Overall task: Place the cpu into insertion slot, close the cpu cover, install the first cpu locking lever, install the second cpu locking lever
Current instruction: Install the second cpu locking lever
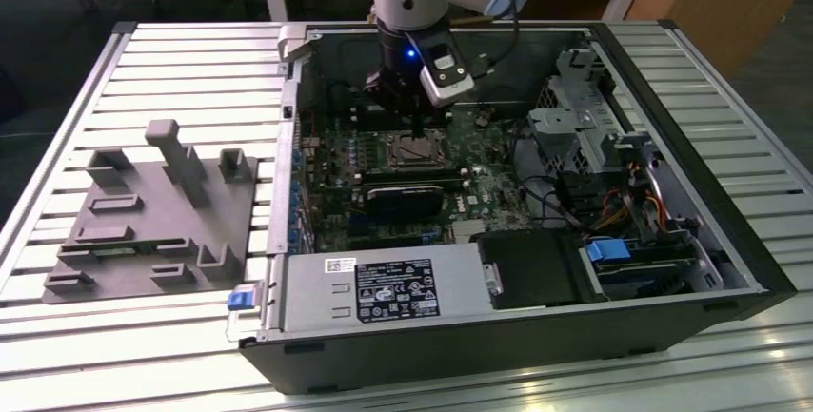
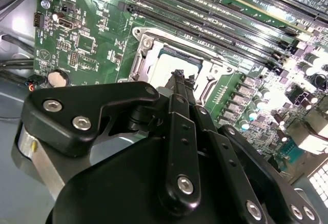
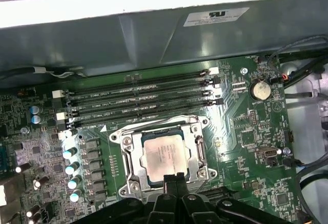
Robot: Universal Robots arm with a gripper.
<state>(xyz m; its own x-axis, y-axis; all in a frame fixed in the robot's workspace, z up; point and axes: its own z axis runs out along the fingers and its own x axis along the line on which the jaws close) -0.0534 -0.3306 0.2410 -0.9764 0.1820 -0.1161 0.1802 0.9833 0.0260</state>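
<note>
Gripper (image 3: 174, 179) pinched together, holding nothing, tips right at the cpu cover's (image 3: 134, 155) edge over the seated cpu (image 3: 164, 155). A sideways slip could scrape the board.

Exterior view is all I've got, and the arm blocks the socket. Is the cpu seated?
Observer: Yes. In the first wrist view the cpu lies flat in place, silver top up.
Operator: And the cover?
Observer: The cover looks down, lying flat around the cpu. I cannot tell whether the levers are latched.
Operator: Where is the gripper?
Observer: In both wrist views the gripper is shut and empty, its tip right at one edge of the cpu.
</note>
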